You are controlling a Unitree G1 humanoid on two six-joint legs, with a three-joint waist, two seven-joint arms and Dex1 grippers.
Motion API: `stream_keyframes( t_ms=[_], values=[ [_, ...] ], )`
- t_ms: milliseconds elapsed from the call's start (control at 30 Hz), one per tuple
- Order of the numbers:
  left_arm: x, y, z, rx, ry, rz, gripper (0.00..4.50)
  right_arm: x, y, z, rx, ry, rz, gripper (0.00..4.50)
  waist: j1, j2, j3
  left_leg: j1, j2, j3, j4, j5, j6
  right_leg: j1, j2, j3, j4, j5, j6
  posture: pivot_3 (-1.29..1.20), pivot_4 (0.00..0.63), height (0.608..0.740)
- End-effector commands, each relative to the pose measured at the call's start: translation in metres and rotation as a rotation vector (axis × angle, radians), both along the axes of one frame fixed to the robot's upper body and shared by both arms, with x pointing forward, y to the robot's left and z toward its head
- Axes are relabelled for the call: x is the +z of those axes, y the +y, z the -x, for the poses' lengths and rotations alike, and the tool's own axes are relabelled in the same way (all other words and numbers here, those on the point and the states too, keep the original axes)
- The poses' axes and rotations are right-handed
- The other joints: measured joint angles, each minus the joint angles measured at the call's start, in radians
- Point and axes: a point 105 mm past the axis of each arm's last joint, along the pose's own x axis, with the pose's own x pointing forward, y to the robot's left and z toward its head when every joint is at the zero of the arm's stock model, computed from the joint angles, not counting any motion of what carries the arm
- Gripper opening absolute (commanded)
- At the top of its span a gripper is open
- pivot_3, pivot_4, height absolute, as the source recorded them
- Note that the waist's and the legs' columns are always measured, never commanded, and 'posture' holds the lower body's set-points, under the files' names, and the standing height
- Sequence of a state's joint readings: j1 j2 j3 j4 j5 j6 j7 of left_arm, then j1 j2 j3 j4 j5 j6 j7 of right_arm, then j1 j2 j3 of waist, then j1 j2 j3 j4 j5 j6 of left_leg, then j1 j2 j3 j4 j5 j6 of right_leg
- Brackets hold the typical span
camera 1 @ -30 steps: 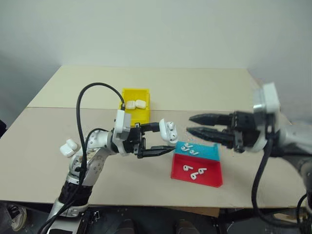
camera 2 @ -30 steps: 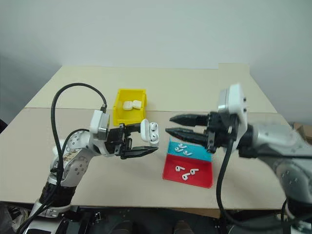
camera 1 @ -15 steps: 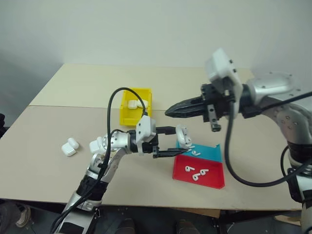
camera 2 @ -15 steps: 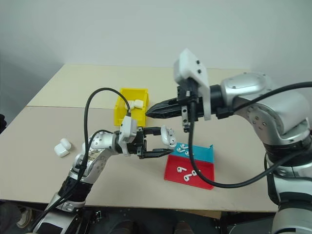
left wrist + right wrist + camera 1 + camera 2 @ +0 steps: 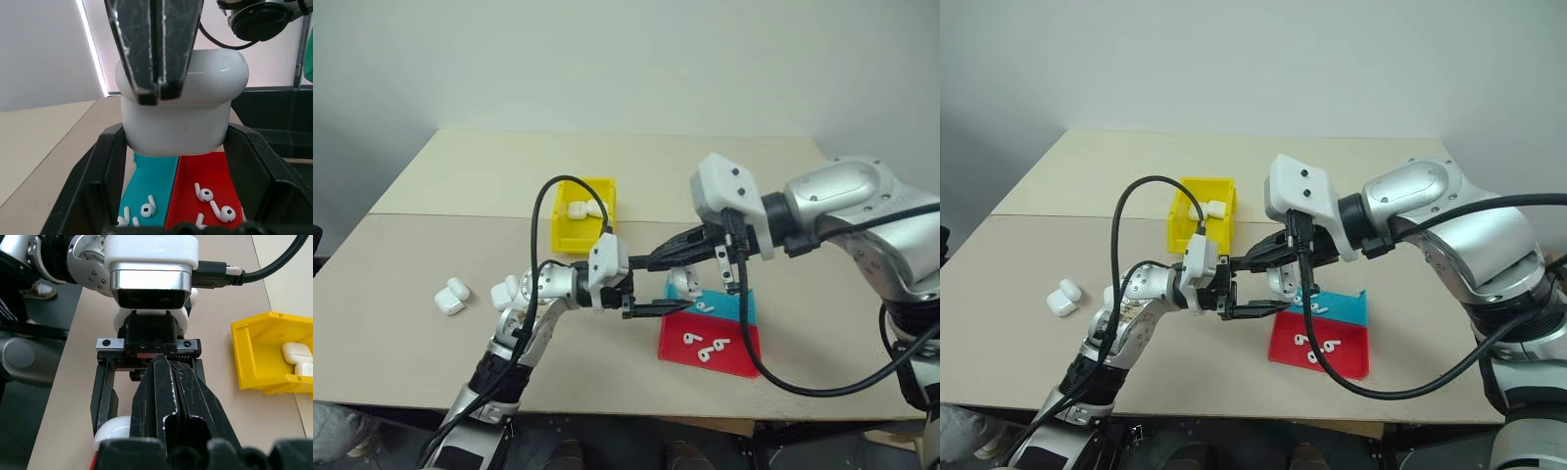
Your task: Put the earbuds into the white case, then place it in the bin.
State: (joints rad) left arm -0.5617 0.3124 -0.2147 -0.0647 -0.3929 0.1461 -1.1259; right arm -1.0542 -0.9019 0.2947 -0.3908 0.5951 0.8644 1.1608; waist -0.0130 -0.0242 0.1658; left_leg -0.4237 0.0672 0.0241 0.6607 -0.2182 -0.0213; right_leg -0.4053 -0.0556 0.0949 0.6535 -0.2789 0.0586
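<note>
My left gripper (image 5: 677, 288) is shut on the white case (image 5: 181, 117), holding it by its sides above the table, over the tray. The case's lid is still open. My right gripper (image 5: 660, 262) reaches in from the right, shut with nothing between its fingers, and its fingertips (image 5: 154, 93) rest on the top of the case. Several earbuds (image 5: 703, 346) lie on the tray's red and blue halves, below the case. The yellow bin (image 5: 570, 235) stands behind my left arm with two white cases (image 5: 580, 209) in it.
The red-and-blue tray (image 5: 736, 360) lies near the table's front edge, right of centre. Loose white cases (image 5: 452, 296) sit on the table at the left, another (image 5: 506, 291) beside my left forearm. A black cable loops over the left arm.
My right arm has swung in from the right, its gripper has shut, and its tips have come down onto the case. My left gripper has shifted slightly right and down with the case.
</note>
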Motion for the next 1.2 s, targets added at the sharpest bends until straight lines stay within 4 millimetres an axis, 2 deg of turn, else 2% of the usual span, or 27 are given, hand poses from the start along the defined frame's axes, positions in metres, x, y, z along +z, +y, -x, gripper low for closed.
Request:
stream_keyframes(
  t_ms=[33, 133, 333, 467, 533, 633, 767, 833, 1000, 1200],
  values=[
    [0.019, 0.004, 0.006, -0.017, -0.074, 0.069, 2.72, -0.001, -0.011, -0.002, -0.025, -0.044, 0.047, 0.03, 0.0, 0.0, 0.0, 0.0, 0.0, 0.0, 0.0, 0.0, 0.0, 0.0, 0.0, 0.0, 0.0, 0.0, 0.0, 0.0, 0.15, 0.74],
    [0.019, 0.006, 0.007, -0.019, -0.075, 0.073, 2.72, 0.001, -0.016, -0.003, -0.032, -0.052, 0.054, 0.03, 0.0, 0.0, 0.0, 0.0, 0.0, 0.0, 0.0, 0.0, 0.0, 0.0, 0.0, 0.0, 0.0, 0.0, 0.0, 0.0, 0.15, 0.74],
    [0.021, 0.009, 0.007, -0.011, -0.075, 0.085, 2.72, 0.019, -0.017, 0.001, -0.01, -0.091, -0.032, 0.03, -0.001, 0.0, 0.0, 0.0, 0.0, 0.0, 0.0, 0.0, 0.0, 0.0, 0.0, 0.0, 0.0, 0.0, 0.0, 0.0, 0.15, 0.74],
    [0.024, 0.016, 0.003, 0.044, -0.069, 0.102, 2.72, 0.045, -0.025, -0.005, -0.083, -0.13, -0.199, 0.03, 0.0, 0.0, 0.0, 0.0, 0.0, 0.0, 0.0, 0.0, 0.0, 0.0, 0.0, 0.0, 0.001, 0.0, 0.0, 0.0, 0.15, 0.74],
    [0.033, 0.025, -0.004, 0.14, -0.077, 0.122, 2.72, 0.05, -0.036, -0.011, -0.165, -0.148, -0.261, 0.03, 0.001, 0.0, 0.0, 0.0, 0.0, 0.0, 0.0, 0.0, 0.0, 0.0, 0.0, 0.0, 0.001, 0.0, 0.0, 0.0, 0.15, 0.74],
    [0.049, 0.038, -0.022, 0.347, -0.097, 0.151, 2.72, 0.044, -0.053, -0.017, -0.291, -0.158, -0.312, 0.03, 0.004, 0.0, 0.0, 0.0, 0.0, -0.001, 0.0, 0.0, 0.0, 0.001, 0.0, 0.0, 0.0, 0.0, 0.0, 0.0, 0.15, 0.74],
    [0.075, 0.063, -0.076, 0.761, -0.028, 0.208, 2.72, 0.026, -0.071, -0.015, -0.42, -0.119, -0.393, 0.03, 0.017, -0.001, 0.0, 0.0, -0.001, -0.001, 0.001, 0.0, 0.0, 0.001, -0.001, -0.001, 0.001, 0.0, 0.0, 0.0, 0.15, 0.74],
    [0.081, 0.078, -0.098, 0.928, -0.03, 0.223, 2.72, 0.016, -0.076, -0.014, -0.469, -0.088, -0.426, 0.03, 0.019, -0.001, 0.0, 0.0, -0.002, -0.002, 0.001, 0.0, 0.0, 0.001, -0.001, -0.001, 0.001, 0.0, 0.001, 0.0, 0.15, 0.74],
    [0.072, 0.099, -0.138, 1.177, 0.022, 0.193, 2.72, -0.011, -0.08, -0.01, -0.546, -0.028, -0.412, 0.03, 0.012, 0.0, 0.0, 0.001, -0.002, -0.002, 0.0, 0.0, 0.0, 0.001, 0.0, 0.0, 0.001, 0.0, 0.001, 0.0, 0.15, 0.74],
    [0.053, 0.093, -0.16, 1.23, 0.031, 0.063, 2.72, -0.02, -0.088, -0.009, -0.601, -0.014, -0.376, 0.03, 0.014, -0.001, 0.0, 0.0, -0.003, -0.002, 0.0, 0.0, 0.0, 0.001, -0.001, -0.001, 0.0, 0.0, 0.001, 0.0, 0.15, 0.74]
  ],
)
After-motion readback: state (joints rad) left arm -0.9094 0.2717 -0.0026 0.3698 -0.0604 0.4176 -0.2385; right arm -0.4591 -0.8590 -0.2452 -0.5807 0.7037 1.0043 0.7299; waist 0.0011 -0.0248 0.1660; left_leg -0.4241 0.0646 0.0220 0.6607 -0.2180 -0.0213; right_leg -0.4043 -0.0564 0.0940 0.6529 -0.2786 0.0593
